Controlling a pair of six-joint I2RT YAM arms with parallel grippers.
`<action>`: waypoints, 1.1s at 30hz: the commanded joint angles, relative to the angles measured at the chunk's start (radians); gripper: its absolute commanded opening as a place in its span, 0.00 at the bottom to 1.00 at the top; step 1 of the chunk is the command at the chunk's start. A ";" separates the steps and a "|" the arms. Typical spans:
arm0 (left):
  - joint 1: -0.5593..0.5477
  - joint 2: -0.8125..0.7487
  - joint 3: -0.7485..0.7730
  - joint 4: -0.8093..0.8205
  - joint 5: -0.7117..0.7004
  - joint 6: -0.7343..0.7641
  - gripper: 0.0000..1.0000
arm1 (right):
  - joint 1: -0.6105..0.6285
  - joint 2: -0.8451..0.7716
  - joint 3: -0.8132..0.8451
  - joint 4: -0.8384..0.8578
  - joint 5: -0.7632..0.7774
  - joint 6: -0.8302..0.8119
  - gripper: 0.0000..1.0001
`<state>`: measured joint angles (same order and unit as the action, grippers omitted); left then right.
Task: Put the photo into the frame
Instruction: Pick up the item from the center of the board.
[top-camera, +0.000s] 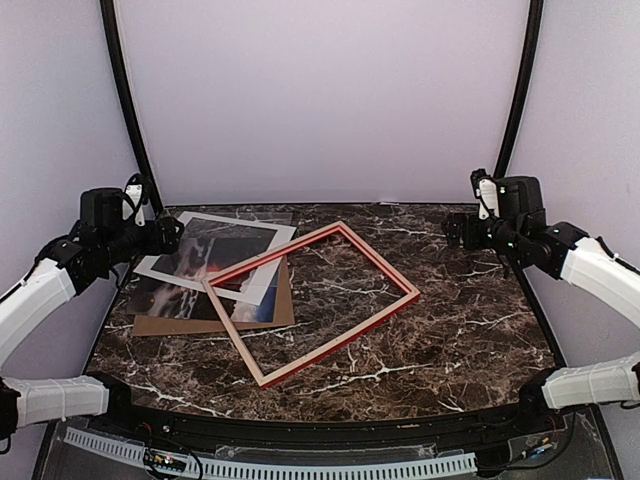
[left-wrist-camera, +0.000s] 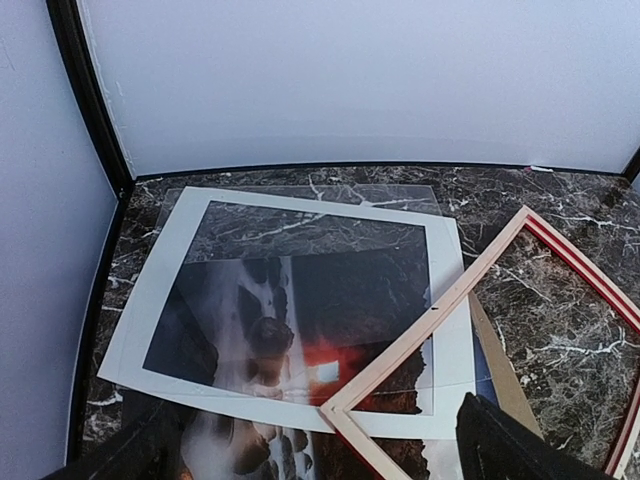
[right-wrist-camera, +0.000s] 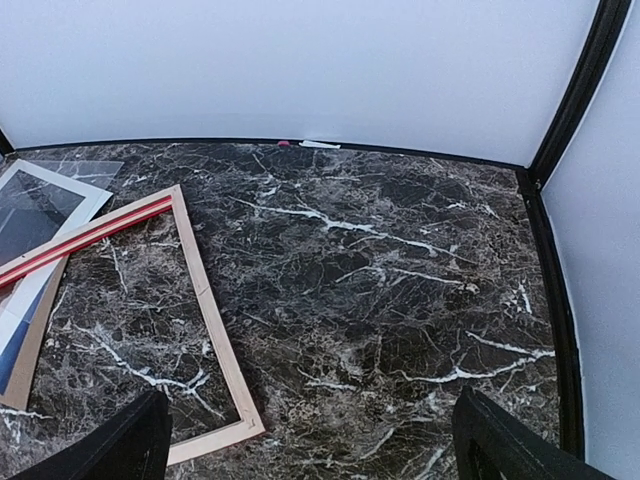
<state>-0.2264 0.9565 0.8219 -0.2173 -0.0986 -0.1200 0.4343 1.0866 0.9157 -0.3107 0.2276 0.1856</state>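
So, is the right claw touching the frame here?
Apart. The top view shows the right claw raised near the right edge of the table, with bare marble between it and the frame.

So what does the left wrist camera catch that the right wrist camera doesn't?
Only the left wrist view shows the photo, rocks and red glow, through the window of the white mat. Only the right wrist view shows the wide right-hand stretch of the marble table. Both show the frame with its pale rails, the mat's edge and the back wall.
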 joint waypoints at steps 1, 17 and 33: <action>0.006 0.035 0.067 -0.051 0.005 -0.001 0.99 | 0.012 0.032 0.048 -0.047 0.011 0.023 0.99; -0.053 0.507 0.362 -0.211 0.230 0.201 0.99 | 0.046 0.111 -0.036 -0.036 -0.150 0.080 0.99; -0.110 0.987 0.679 -0.305 0.281 0.381 0.94 | 0.083 0.126 -0.107 -0.020 -0.221 0.119 0.99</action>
<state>-0.3199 1.8767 1.4124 -0.4667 0.1806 0.1921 0.5060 1.2163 0.8276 -0.3698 0.0330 0.2829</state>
